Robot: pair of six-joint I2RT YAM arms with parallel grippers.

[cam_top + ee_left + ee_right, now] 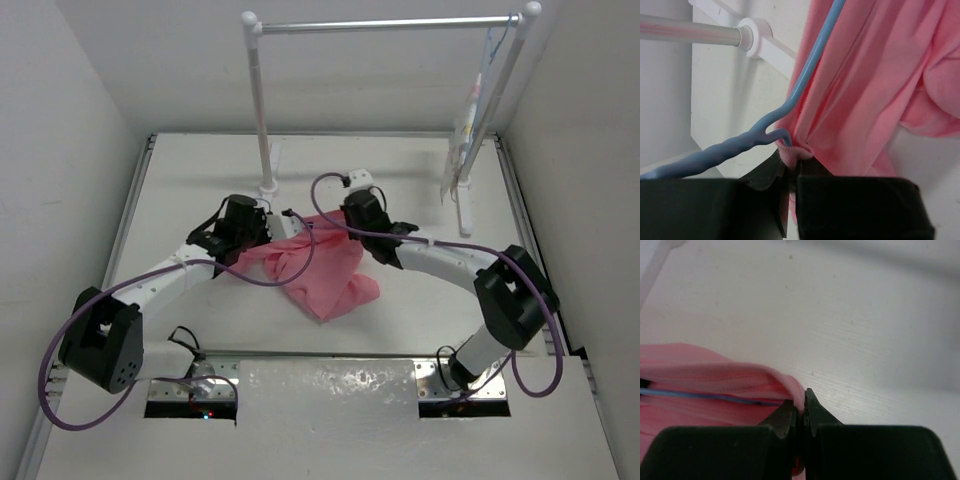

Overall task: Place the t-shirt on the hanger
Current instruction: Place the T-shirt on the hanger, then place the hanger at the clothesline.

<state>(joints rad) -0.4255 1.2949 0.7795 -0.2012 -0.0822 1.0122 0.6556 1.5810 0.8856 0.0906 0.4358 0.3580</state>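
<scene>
The salmon-pink t-shirt (325, 268) lies bunched on the table between my two grippers. My left gripper (268, 228) is shut on the ribbed neck edge of the t-shirt (890, 75), right beside the twisted neck of the pale blue wire hanger (805, 75), whose arm runs up along the cloth. My right gripper (345, 218) is shut on a fold of the t-shirt (705, 375) at its far edge. A thin blue line of the hanger (700, 395) shows between the cloth layers in the right wrist view. Most of the hanger is hidden in the top view.
A white tube clothes rail (262, 120) stands at the back, its base (757, 37) close to my left gripper. A second wire hanger with a whitish translucent sheet (470, 120) hangs at the rail's right end. White walls close in both sides.
</scene>
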